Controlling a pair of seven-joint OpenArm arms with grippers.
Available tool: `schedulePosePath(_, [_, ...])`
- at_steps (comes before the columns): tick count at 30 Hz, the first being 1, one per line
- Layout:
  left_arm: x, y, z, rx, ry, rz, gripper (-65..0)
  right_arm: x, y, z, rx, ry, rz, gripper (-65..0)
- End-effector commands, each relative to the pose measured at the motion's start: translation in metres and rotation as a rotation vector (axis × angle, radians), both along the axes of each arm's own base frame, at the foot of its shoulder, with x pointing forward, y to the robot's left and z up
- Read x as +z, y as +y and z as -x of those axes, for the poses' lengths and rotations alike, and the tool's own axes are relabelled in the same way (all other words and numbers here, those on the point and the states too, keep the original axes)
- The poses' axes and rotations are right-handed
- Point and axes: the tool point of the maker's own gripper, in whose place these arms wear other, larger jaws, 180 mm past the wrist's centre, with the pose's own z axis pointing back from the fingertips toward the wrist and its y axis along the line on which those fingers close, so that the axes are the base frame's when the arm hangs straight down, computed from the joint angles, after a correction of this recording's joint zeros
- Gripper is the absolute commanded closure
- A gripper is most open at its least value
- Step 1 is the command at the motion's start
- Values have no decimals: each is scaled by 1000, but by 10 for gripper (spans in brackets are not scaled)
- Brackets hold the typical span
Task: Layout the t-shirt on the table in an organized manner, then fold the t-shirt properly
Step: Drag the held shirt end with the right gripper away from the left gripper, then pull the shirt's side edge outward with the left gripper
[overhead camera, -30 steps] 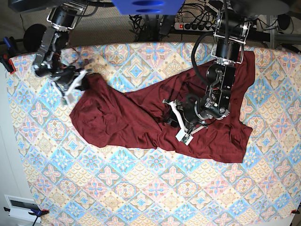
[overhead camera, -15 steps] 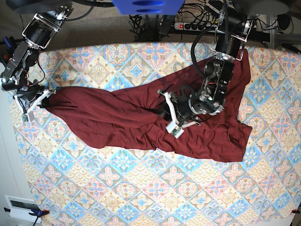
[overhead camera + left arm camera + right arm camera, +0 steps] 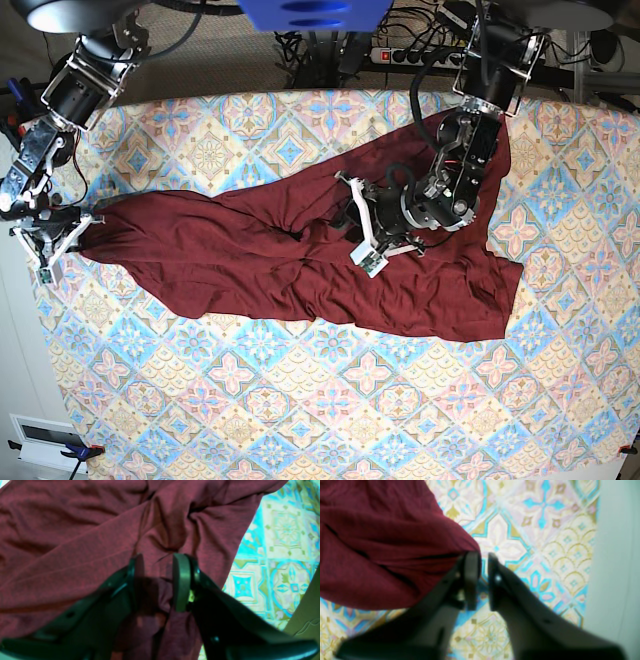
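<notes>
Dark maroon knit, the t-shirt (image 3: 270, 260) lies stretched across the upper middle of the table (image 3: 300, 420), long axis running side to side in the base view. One narrow end points to that view's left edge; the wider end fans out toward the right and up to the far edge. Creases bunch at the centre.

Left gripper (image 3: 365, 225) sits over the shirt's middle. In its wrist view the fingers (image 3: 181, 580) stand apart with a fold of cloth gathered between them; the arm hides the fabric under it, and whether the pads truly pinch it is hard to make out.

Right gripper (image 3: 62, 240) is at the shirt's narrow end, near the table's left edge. Its wrist view is blurred: jaws a small way apart, cloth edge touching the outer side of one finger (image 3: 471, 577), nothing between them.

Versus half a second ago: shirt drawn out slightly further left and flatter, right jaws no longer clamped on the cloth tip, left gripper shifted a little up the table.
</notes>
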Motion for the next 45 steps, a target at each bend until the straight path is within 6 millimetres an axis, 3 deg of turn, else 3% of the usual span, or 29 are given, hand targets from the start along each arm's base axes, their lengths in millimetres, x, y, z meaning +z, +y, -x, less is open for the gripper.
schedulePosePath(1, [13,-2,-7,-1,-38,26,-179,16,-8,-7,-2,-42,23,-161])
schedulePosePath(5, [16,7,12,-22,-55,7,-179,20,0,5,27,-62,29,-239])
schedulePosePath(8, [22,24,29,-34,-79,-27,-179,29,14,18,75,-101,28,-253])
schedulePosePath(12, [17,69,31,97,-58,-48,-179,32,39,28,144,-131,-16,-243])
schedulePosePath(17, [19,132,28,329,-45,-24,-179,27,96,27,316,-126,-70,-237])
schedulePosePath(20, [24,166,25,455,-48,12,-179,25,110,26,361,-117,-70,-237])
schedulePosePath(26, [9,225,6,685,-4,78,-181,19,125,26,404,-99,-82,-237])
schedulePosePath(31, [-2,238,-25,749,34,139,-183,19,127,26,410,-98,-83,-237])
schedulePosePath(37, [11,230,-62,765,14,218,-183,21,126,25,407,-105,-78,-237])
schedulePosePath(45, [-9,229,-70,791,87,247,-183,22,126,25,406,-108,-79,-237])
